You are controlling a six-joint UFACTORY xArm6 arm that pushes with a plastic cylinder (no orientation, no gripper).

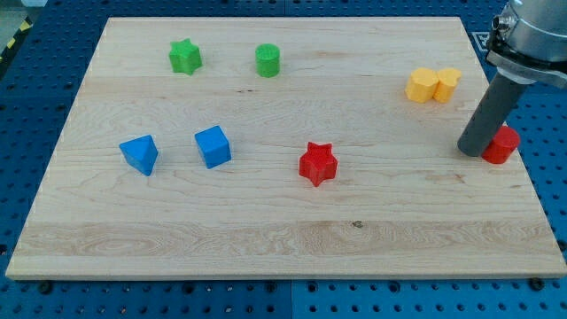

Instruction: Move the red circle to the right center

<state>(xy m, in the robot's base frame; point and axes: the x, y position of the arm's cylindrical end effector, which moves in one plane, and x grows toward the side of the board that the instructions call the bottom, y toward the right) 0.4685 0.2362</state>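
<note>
The red circle (503, 144) is a short red cylinder at the board's right edge, about mid-height in the view. My tip (469, 149) stands right against its left side, touching it and hiding part of it. The dark rod rises from there to the view's top right corner.
A red star (318, 163) lies near the board's middle. Two yellow blocks (433, 84) sit together above and left of my tip. A green star (185, 57) and a green cylinder (267, 60) are at the top left. Two blue blocks (140, 154) (213, 146) lie at the left. The wooden board (283, 248) ends just right of the red circle.
</note>
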